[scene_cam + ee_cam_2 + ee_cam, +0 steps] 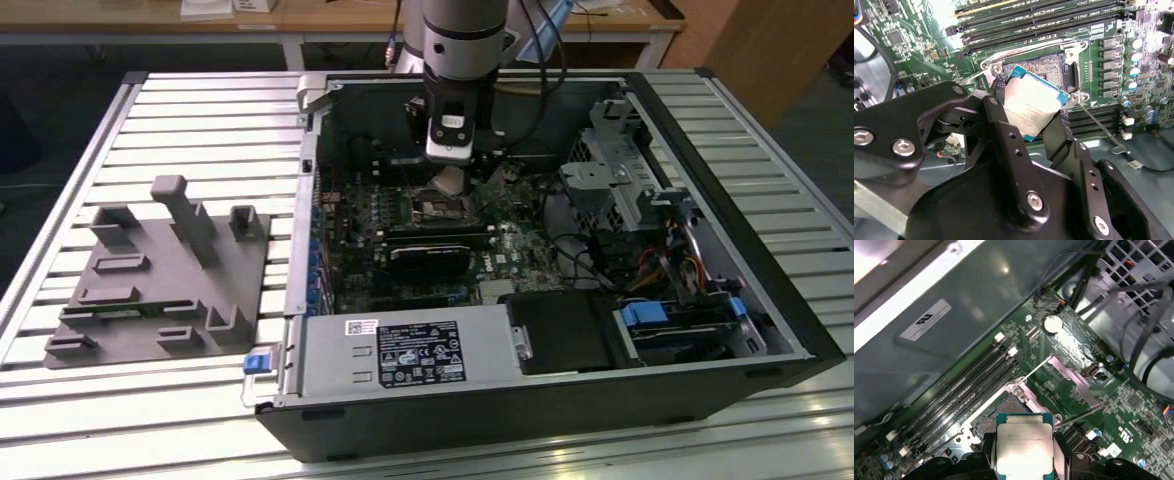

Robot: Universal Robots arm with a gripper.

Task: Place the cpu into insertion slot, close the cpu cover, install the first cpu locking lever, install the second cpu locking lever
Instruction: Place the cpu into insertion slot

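The black two-fingered tool (1030, 114) pinches the flat square silver-topped cpu (1033, 106) by its edges, just above the dark-centred, metal-rimmed square insertion slot (1046, 67) and not seated in it. Beyond, the thin silver metal cpu cover (1070, 374) is hinged open off the slot, on the green motherboard (1114, 405) inside the black computer case (534, 420)

From my station I see a silver slatted aluminium worktop (200, 120), its ribs running straight across the exterior view. Bright light glares off the nearest slats (134, 415). Behind the worktop stands a light wooden desk with white metal legs (340, 22). A brown wooden panel (767, 45) rises at the exterior view's right, above dark floor (825, 135).
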